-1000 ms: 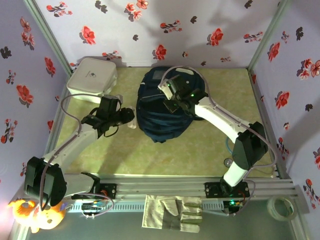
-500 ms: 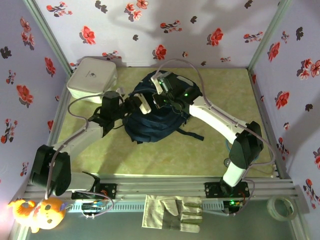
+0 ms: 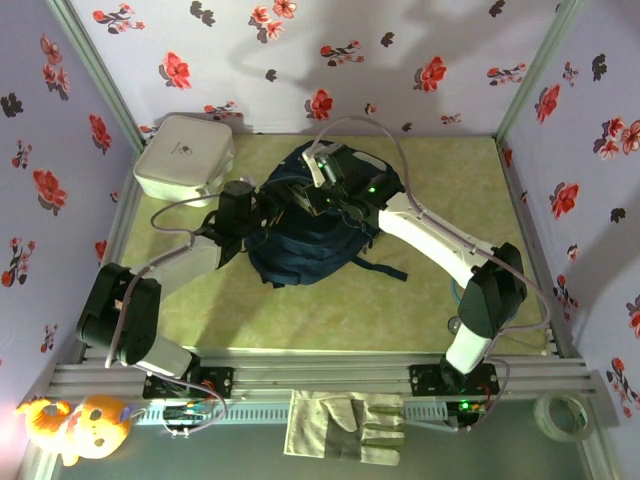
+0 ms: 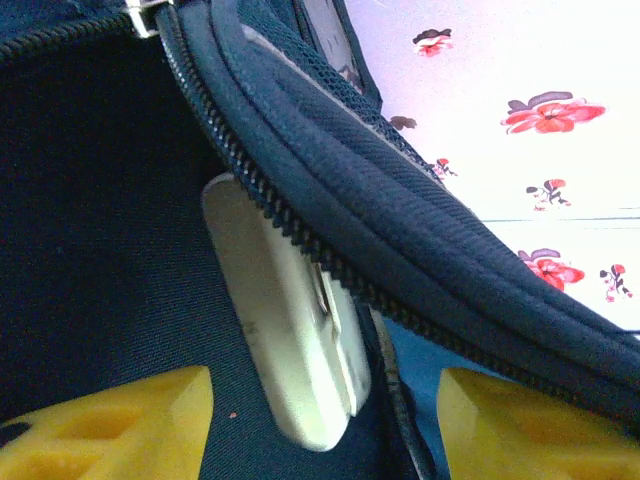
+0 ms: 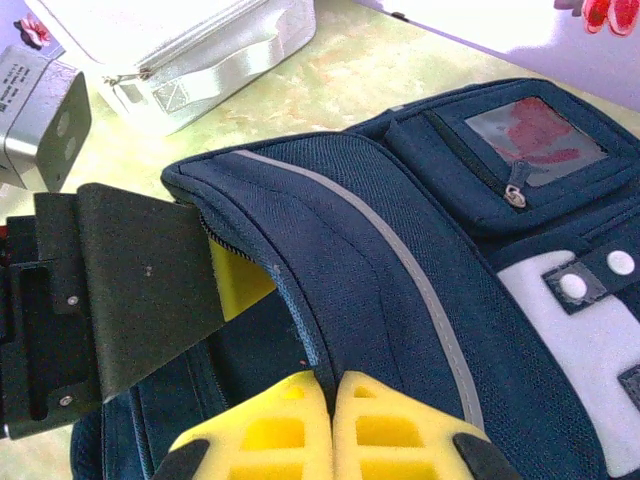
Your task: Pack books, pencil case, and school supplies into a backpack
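Pencil case (image 4: 287, 330) between left tool (image 4: 320, 400) fingers

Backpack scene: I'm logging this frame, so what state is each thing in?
backpack, unzipped, rim lifted
pencil case, inside the backpack's opening, ungripped
left end effector, open, astride the pencil case
right end effector, shut on the backpack's rim
white box, closed

Item count, this frame:
- backpack (image 3: 315, 235), navy: 1
- pencil case (image 4: 290, 340), pale: 1
- white zip case (image 3: 183, 155): 1
- tools: 2, i.e. left tool (image 4: 320, 385) and right tool (image 5: 335, 400)
- plush toy (image 3: 75, 425): 1
- tape roll (image 3: 560, 415): 1
- work gloves (image 3: 345, 425): 1 or 2, overlapping, can't tell
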